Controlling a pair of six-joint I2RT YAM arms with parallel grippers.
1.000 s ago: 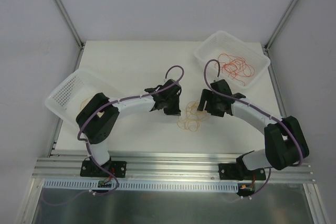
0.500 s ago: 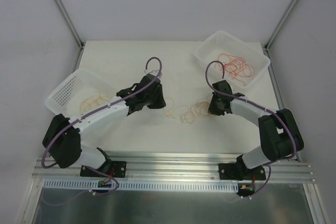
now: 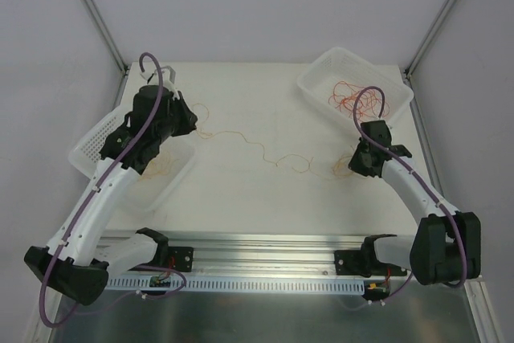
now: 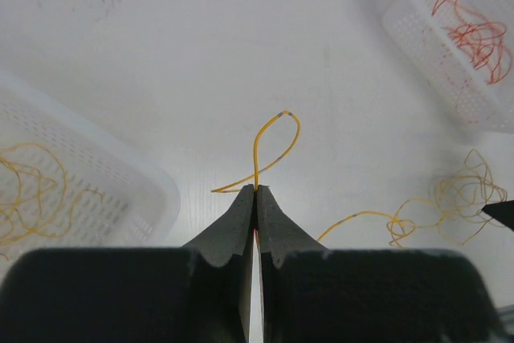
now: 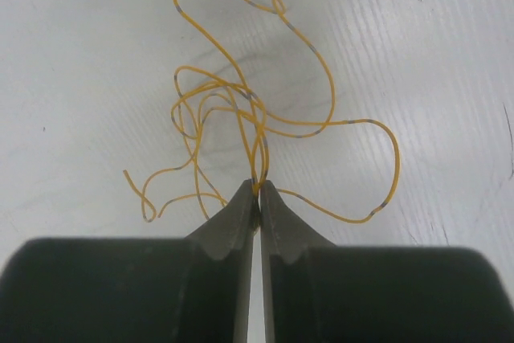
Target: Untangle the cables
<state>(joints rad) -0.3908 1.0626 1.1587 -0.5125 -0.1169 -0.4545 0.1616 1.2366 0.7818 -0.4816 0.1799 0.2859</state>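
Note:
A thin yellow cable [image 3: 241,136] runs stretched across the white table between my two grippers. My left gripper [image 3: 189,122] is at the far left beside the left basket, shut on one end of it; in the left wrist view a small loop of the yellow cable [image 4: 277,138] sticks out past the closed tips [image 4: 256,189]. My right gripper [image 3: 356,165] is at the right, shut on a loose yellow tangle [image 5: 241,110] whose strands meet at the closed tips [image 5: 258,185]. That tangle [image 4: 462,198] also shows at the right of the left wrist view.
A white perforated basket [image 3: 104,138] at the left holds yellow cables [image 3: 161,168]. Another white basket [image 3: 321,78] at the back right holds red-orange cables [image 3: 357,98]. Metal frame posts rise at both back corners, and a rail runs along the near edge.
My left arm swung from the table's middle to the far left, drawing one yellow cable out of the pile. My right gripper closed on the remaining tangle and shifted right.

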